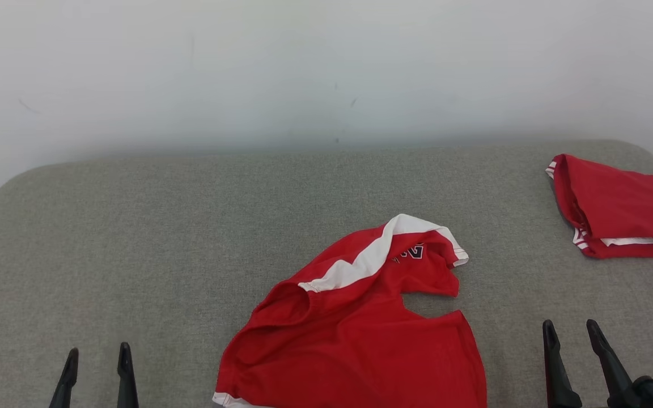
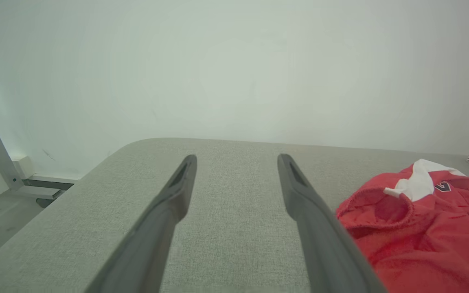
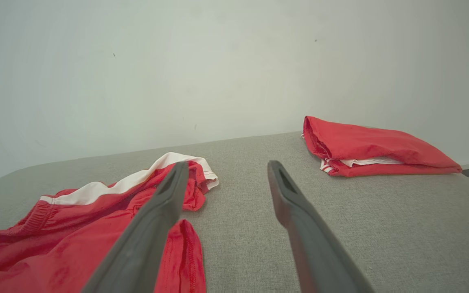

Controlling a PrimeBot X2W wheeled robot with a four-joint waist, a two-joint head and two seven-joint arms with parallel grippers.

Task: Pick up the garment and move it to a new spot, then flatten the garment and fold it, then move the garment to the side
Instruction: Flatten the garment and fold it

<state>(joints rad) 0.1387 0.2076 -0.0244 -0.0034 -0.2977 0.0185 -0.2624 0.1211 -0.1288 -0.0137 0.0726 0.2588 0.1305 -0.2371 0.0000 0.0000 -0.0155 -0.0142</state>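
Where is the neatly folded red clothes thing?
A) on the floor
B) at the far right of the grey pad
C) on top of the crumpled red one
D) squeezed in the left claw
B: the folded red garment lies at the far right of the grey pad, well apart from the crumpled red garment in the middle.

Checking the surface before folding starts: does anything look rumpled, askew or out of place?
The loose red garment in the middle of the grey padded surface lies crumpled, its waistband bunched and a white-striped part flipped over. The folded red garment at the far right looks neat.
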